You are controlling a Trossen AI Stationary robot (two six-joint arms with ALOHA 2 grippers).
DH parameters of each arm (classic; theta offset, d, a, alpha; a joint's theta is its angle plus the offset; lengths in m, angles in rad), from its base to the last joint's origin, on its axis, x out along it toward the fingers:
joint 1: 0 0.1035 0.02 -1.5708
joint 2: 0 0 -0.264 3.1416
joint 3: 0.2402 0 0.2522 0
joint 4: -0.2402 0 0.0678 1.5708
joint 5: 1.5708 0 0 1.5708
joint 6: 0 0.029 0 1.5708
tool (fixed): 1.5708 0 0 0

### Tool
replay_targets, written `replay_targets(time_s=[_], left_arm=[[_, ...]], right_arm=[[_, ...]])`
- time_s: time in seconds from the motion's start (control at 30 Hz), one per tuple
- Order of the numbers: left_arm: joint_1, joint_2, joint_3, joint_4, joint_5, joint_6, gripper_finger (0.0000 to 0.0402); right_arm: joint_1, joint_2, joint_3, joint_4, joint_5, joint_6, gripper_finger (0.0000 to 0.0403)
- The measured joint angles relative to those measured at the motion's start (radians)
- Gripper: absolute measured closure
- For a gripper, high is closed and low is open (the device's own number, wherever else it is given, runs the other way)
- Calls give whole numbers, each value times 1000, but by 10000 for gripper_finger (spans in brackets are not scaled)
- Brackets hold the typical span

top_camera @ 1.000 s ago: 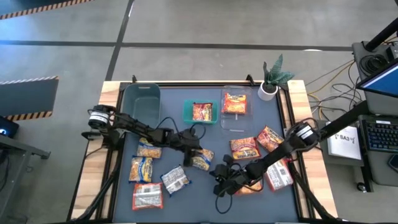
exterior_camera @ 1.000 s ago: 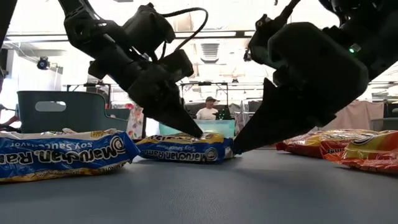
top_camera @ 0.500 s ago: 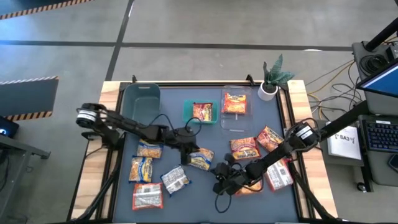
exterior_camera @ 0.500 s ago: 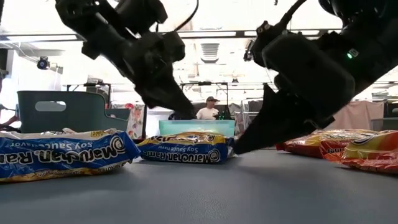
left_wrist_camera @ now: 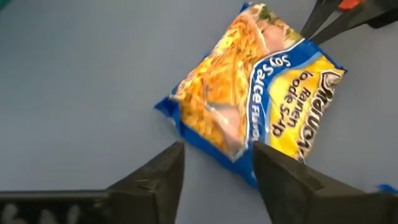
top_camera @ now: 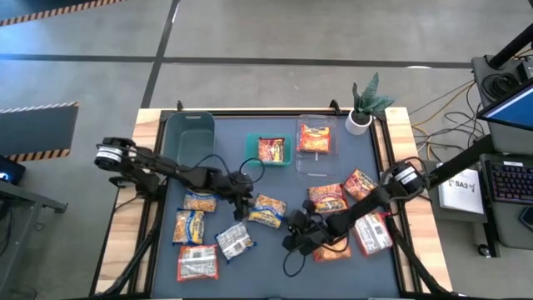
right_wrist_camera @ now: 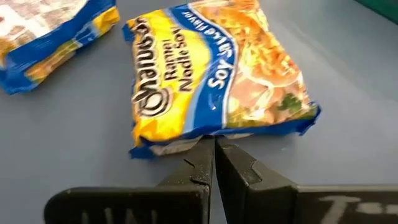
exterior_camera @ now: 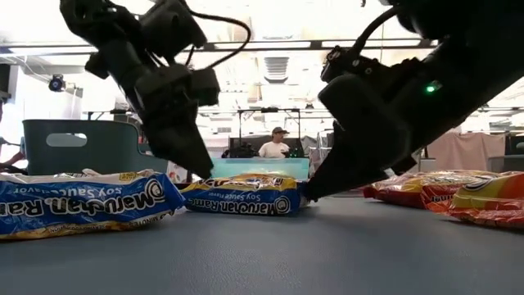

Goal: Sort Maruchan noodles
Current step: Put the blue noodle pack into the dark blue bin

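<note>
- The table point(top_camera: 275, 271) has a dark grey-blue top with pale wooden edges, and both arms reach in over it.
- The grey bin point(top_camera: 189, 137) stands at the far left corner of the top; near it sit a small green bin point(top_camera: 251, 150) and a clear bin point(top_camera: 310, 167), each holding an orange-red packet.
- The plant point(top_camera: 366, 102) in a white pot stands at the far right corner.
- The right gripper point(right_wrist_camera: 214, 163) is low over the middle of the table, its fingers pressed together with nothing between them, their tips touching the edge of the yellow-and-blue noodle packet point(right_wrist_camera: 214, 87).
- The left gripper point(left_wrist_camera: 214, 165) hangs just above the other side of that packet, its fingers spread apart and holding nothing.
- That packet lies flat near the table's centre, between the two grippers.
- More yellow-and-blue packets point(top_camera: 190, 225) lie on the left half, along with a red-and-white packet and a silver-white one with blue edges.
- Orange-red packets point(top_camera: 327, 197) lie on the right half, with another red-and-white one point(top_camera: 374, 235) beside the right arm.
- A person point(exterior_camera: 273, 146) shows far behind the table in the low view.
</note>
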Motion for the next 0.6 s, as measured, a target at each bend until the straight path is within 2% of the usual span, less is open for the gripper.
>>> replay_targets(time_s=[0.27, 0.43, 0.6], left_arm=[[0, 84, 3, 75, 35, -15, 158], [0, 105, 3, 120, 91, -17, 150], [-2, 92, 3, 129, 104, -20, 150]], right_arm=[[-12, 0, 0, 5, -1, -10, 394], [-12, -1, 0, -2, -1, -2, 394], [-13, -1, 0, 4, -15, 1, 394]])
